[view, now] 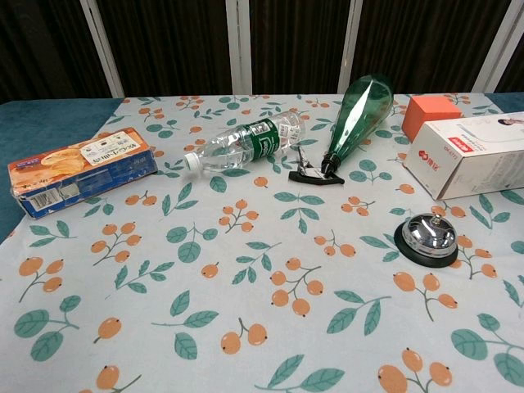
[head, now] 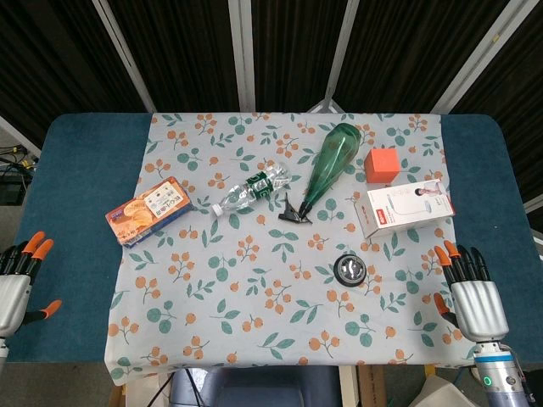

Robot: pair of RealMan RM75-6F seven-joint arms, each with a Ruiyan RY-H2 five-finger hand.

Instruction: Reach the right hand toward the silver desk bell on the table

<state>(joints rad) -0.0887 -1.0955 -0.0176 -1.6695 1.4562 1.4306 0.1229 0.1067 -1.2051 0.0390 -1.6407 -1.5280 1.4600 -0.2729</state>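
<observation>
The silver desk bell (head: 351, 269) on its black base sits on the floral cloth, right of the table's middle; in the chest view the bell (view: 426, 237) shows at the right. My right hand (head: 470, 292) hovers near the table's front right, well to the right of the bell and apart from it, fingers spread and holding nothing. My left hand (head: 19, 284) rests at the far left edge, also open and holding nothing. Neither hand shows in the chest view.
Behind the bell lie a white box (head: 403, 209), an orange cube (head: 383, 164) and a green spray bottle (head: 325, 171). A clear water bottle (head: 251, 191) and a blue-orange snack box (head: 148, 210) lie to the left. The floral cloth (head: 254, 331) covers the blue table (head: 76, 170).
</observation>
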